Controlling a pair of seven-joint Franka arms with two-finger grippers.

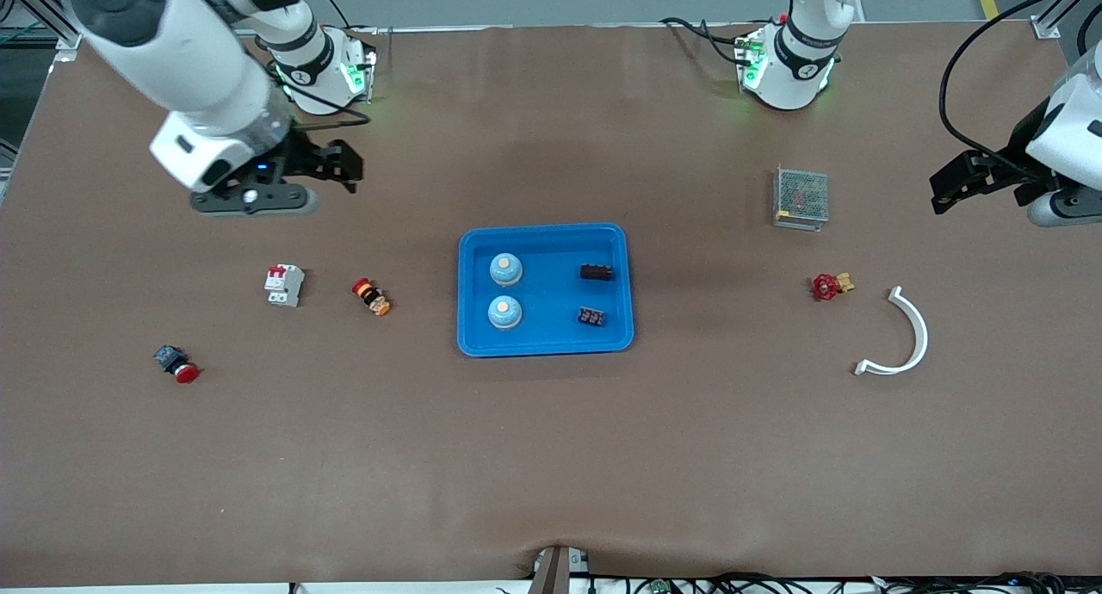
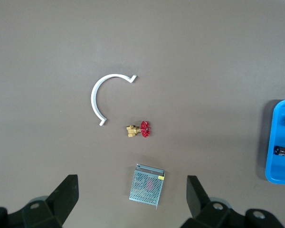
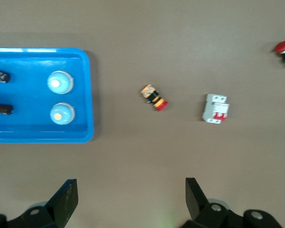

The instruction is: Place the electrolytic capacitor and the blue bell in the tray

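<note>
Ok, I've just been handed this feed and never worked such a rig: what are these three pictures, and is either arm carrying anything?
Two robot arms stand at a brown table. The large picture looks down from across the table; each of the other two comes from a camera on one arm's wrist. The right gripper hangs over the table's right-arm end, the left gripper over the left-arm end, both with jaws open and empty. In the middle lies the blue tray, holding two blue bells and two small black parts. Toward the right arm's end lie a circuit breaker, an orange-and-black part and a red push button. Toward the left arm's end lie a metal mesh box, a red-handled valve and a white curved piece.
</note>
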